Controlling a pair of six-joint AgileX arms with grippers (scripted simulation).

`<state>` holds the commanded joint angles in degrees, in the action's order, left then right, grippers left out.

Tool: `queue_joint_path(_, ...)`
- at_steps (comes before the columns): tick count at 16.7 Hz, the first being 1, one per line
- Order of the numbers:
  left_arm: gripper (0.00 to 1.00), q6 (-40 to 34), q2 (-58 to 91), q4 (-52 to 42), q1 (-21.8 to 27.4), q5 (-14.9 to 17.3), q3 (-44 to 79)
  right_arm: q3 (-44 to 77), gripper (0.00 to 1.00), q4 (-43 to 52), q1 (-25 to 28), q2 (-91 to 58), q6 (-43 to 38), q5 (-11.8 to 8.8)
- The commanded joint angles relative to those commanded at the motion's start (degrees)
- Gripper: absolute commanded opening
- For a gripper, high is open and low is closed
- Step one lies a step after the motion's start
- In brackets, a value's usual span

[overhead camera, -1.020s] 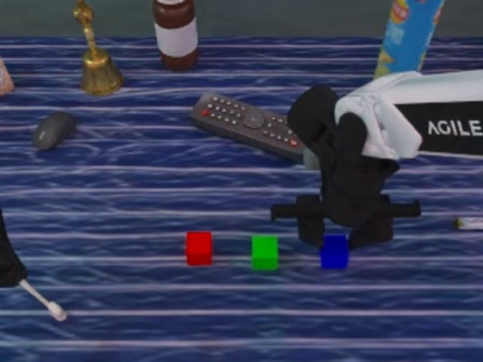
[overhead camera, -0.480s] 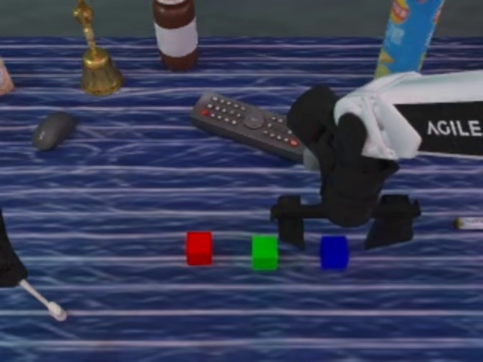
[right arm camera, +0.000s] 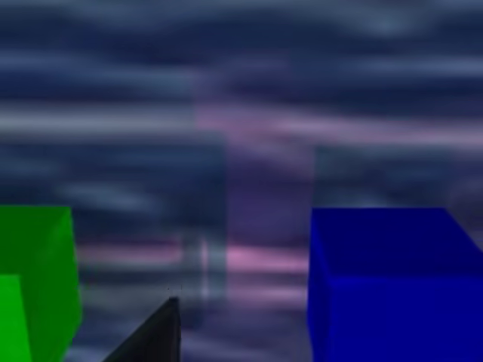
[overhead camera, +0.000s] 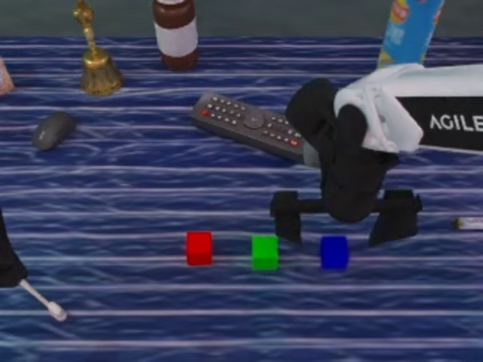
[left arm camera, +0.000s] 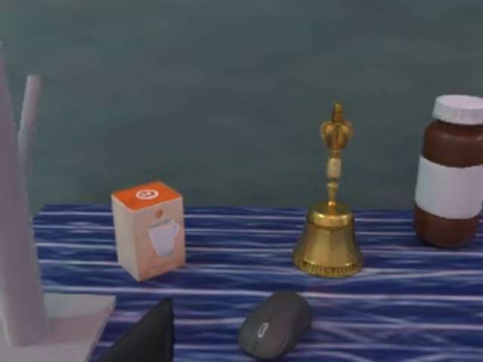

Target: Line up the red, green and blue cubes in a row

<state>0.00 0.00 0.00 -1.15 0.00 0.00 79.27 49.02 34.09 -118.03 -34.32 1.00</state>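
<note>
Right gripper pointing down, jaws spread wide. Left gripper parked at left edge.

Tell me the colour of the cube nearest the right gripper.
Deep blue: the blue cube, best seen in the top view.

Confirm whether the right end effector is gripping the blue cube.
No: the right end effector is open above the blue cube, fingers spread clear of it.
</note>
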Motion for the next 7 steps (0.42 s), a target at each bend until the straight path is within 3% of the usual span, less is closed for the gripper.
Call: queue_joint_path(7,1.00,0.00,0.00,0.00,0.00,0.00,0.00,6.57,1.00,11.67,0.46,5.00,0.03,-0.03)
